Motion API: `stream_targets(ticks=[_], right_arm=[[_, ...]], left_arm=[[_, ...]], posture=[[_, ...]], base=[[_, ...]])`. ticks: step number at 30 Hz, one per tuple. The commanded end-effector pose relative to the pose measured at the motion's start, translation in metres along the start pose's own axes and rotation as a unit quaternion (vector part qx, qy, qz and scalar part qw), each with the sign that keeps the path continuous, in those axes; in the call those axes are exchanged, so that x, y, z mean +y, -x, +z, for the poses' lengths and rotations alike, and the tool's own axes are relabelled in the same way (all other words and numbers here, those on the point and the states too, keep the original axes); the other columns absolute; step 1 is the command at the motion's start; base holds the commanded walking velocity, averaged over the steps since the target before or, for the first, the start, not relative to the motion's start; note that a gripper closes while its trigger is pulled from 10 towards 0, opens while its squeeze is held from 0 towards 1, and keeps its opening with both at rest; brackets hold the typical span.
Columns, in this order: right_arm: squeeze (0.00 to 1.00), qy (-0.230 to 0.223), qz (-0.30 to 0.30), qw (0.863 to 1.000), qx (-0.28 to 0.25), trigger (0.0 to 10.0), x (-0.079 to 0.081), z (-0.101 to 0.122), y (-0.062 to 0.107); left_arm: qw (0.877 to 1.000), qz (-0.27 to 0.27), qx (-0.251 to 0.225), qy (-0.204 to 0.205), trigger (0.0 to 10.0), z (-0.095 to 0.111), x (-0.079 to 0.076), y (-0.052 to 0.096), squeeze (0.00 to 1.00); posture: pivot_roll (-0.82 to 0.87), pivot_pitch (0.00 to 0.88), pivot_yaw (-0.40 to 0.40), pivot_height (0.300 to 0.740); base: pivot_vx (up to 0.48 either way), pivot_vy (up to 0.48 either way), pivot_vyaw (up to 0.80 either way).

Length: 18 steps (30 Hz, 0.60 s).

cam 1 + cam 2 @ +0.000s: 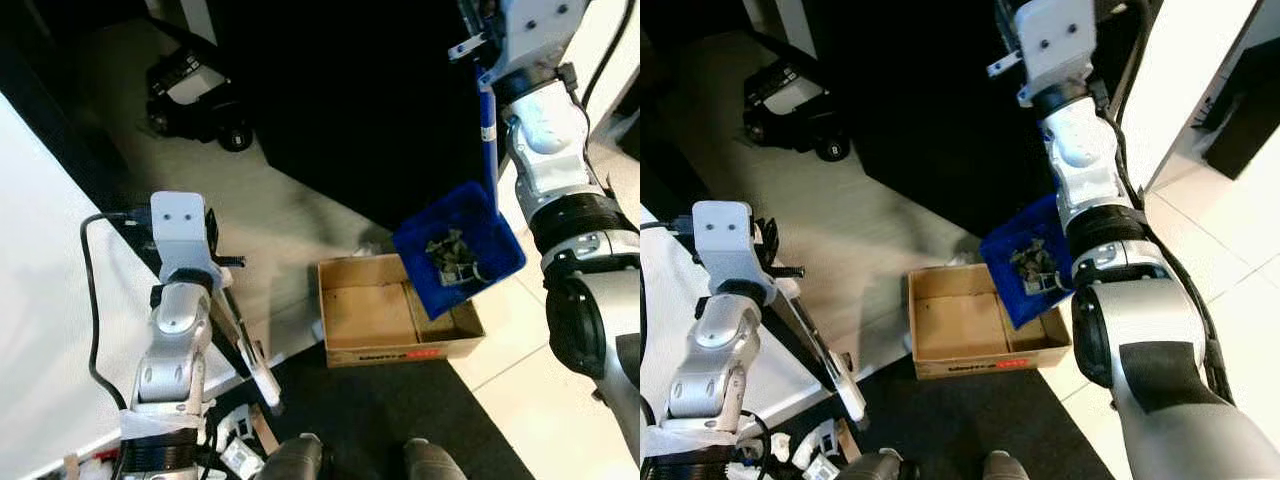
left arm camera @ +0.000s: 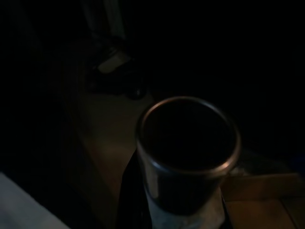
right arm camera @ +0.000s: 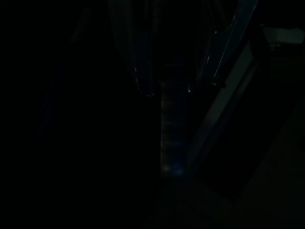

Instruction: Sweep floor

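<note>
The left fingers (image 1: 262, 385) are clamped on a broom (image 1: 240, 345), holding its slanted shaft low beside the robot's own feet, at the near edge of a dark mat (image 1: 390, 420). In the left wrist view the shaft's round end (image 2: 188, 138) sits right before the camera, which suggests a firm grip along the pole. Just past the mat, a cardboard box (image 1: 385, 310) lies open on the floor, flat-bottomed, with a narrow side section. Above the box's far right corner hangs a blue dustpan (image 1: 458, 248), tilted toward the box and carrying a small heap of grey scraps (image 1: 452, 258). Its blue handle (image 1: 488, 130) rises steeply to the right gripper (image 1: 478, 40) at the top of the view; the right wrist view is very dark, but two fingers (image 3: 138, 52) appear to straddle the handle, so they are judged closed on it. Farther off, a black wheeled device (image 1: 195, 90) stands on the pale floor beside a large dark cabinet (image 1: 350, 90).

The dustpan looks like light, stiff plastic; held by the far end of a long handle, it will swing easily, so the tip should be slow. The scraps seem light and loose, likely to slide out together. The broom is long and rigid, best held mid-shaft for control.
</note>
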State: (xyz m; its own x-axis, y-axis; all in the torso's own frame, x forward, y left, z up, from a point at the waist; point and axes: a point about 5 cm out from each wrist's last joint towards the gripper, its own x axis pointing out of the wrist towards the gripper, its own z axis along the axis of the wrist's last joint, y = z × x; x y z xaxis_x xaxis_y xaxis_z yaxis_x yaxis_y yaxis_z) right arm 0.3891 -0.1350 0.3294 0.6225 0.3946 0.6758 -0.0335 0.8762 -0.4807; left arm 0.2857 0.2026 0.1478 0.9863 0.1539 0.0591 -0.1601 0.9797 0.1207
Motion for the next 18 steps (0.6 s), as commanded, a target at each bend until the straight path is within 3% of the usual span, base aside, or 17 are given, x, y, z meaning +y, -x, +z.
stream_targets(ticks=[1,9,18], right_arm=[[0.00,0.021,0.032,0.998,-0.056,10.0,0.008,0.020,-0.015],[0.00,0.045,0.064,0.994,-0.077,10.0,0.021,0.027,-0.021],[0.00,0.061,0.075,0.992,-0.086,10.0,0.024,0.029,-0.022]], left_arm=[[1.000,0.013,-0.012,-0.009,10.0,0.005,0.005,0.005,0.00],[1.000,0.020,-0.011,-0.008,10.0,0.006,0.006,0.009,0.00],[1.000,0.023,-0.009,-0.006,10.0,0.006,0.007,0.011,0.00]], posture=[[0.15,0.066,-0.014,0.740],[0.16,0.068,-0.027,0.740],[0.16,0.068,-0.027,0.740]], base=[[0.000,0.000,0.00],[0.000,0.000,0.00],[0.000,0.000,0.00]])
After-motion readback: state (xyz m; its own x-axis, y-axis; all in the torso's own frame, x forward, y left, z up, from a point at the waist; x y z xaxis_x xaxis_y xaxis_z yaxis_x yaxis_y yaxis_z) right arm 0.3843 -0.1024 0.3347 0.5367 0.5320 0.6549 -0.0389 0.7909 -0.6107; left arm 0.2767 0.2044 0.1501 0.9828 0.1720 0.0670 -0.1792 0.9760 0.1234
